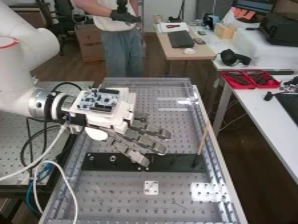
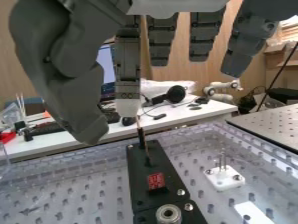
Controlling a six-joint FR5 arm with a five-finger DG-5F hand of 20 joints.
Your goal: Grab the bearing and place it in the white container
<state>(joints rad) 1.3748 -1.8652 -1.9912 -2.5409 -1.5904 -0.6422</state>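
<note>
Probably hard, slick steel, small but dense: pinch the likely bearing [image 2: 169,214] by its outer rim. Hand [image 1: 148,141] wide, fingers extended, holding nothing.

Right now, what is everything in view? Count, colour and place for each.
Ring, probably the bearing: one, silver, on the black plate
Plate: one, black, lying across the bench
Red piece: one, red, on the plate
Stick: one, brown, upright at the plate's end
Block with metal pins: one, white, beside the plate
Bench: one, grey, perforated, under the plate
Headphones: one pair, black, on the side table
Other clutter: mixed, too small to count, on the tables behind
Arm: one, white, above the bench
Hand: one, dark grey, above the plate
</note>
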